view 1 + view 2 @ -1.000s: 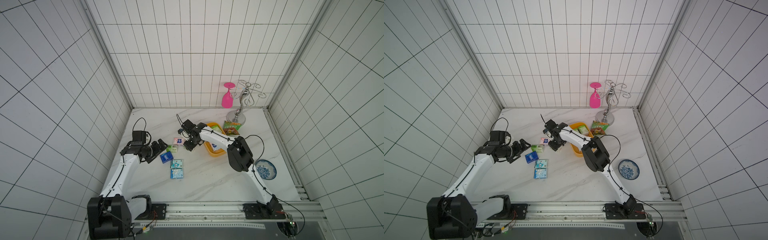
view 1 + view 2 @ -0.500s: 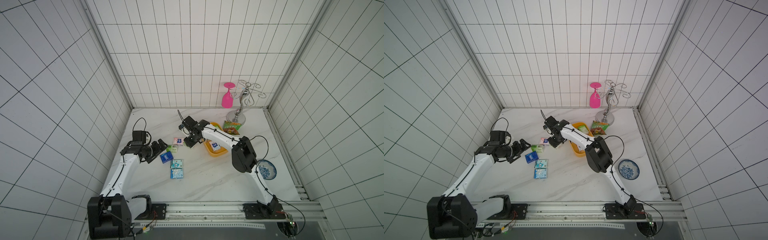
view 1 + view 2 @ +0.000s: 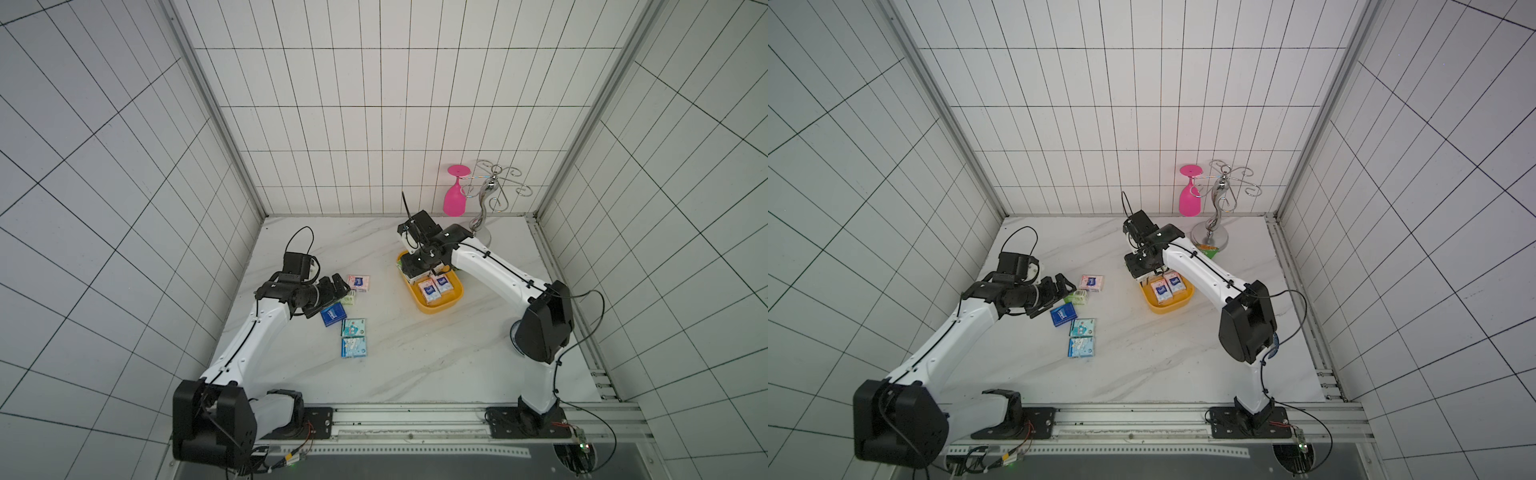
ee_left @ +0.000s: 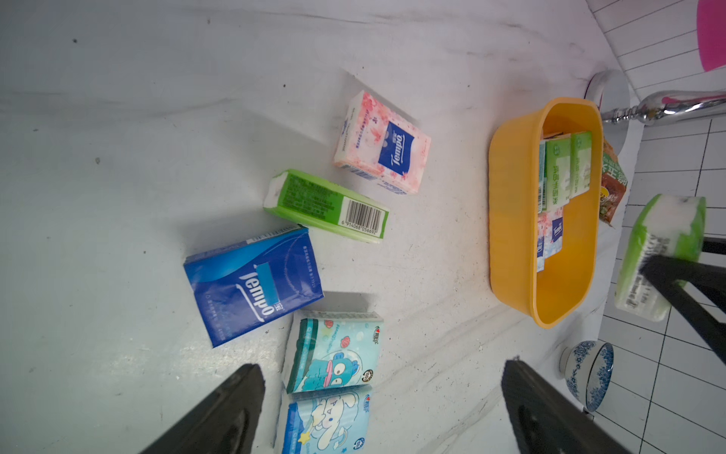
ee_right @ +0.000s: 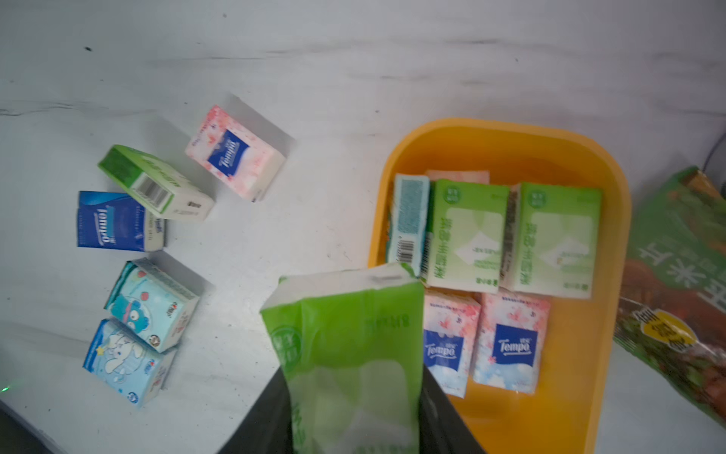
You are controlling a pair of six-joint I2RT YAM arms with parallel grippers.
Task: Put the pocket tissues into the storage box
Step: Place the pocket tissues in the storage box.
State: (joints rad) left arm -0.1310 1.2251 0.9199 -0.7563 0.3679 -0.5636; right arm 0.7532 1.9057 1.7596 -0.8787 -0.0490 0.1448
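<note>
I am holding a green packet (image 5: 349, 353) clamped between the narrowed jaws of the right gripper (image 5: 353, 412), hanging it over the edge of the yellow storage box (image 5: 510, 141); in the right wrist view its free end is reaching the box's rim beside a packet standing on edge. The wrapper is dimpling under the pads, so I am judging it light, soft and a little slick: best pinched across its flat faces near the middle, gently. Its long axis is running straight out from the jaws, free end toward the box interior.

Inside the box, two green packets (image 5: 510, 236) and two pink-white ones (image 5: 510, 346) are lying flat, a teal one on edge at their side.

At nine o'clock from the box in a top view, my left gripper (image 3: 332, 291), jaws spread wide and holding nothing, is hovering near five loose pocket tissues (image 3: 353, 328) on the marble table (image 3: 415, 374): pink-white, green, dark blue and two light teal. The green one (image 4: 326, 204) is resting on its narrow side, barcode showing, long axis aimed roughly toward the box.
</note>
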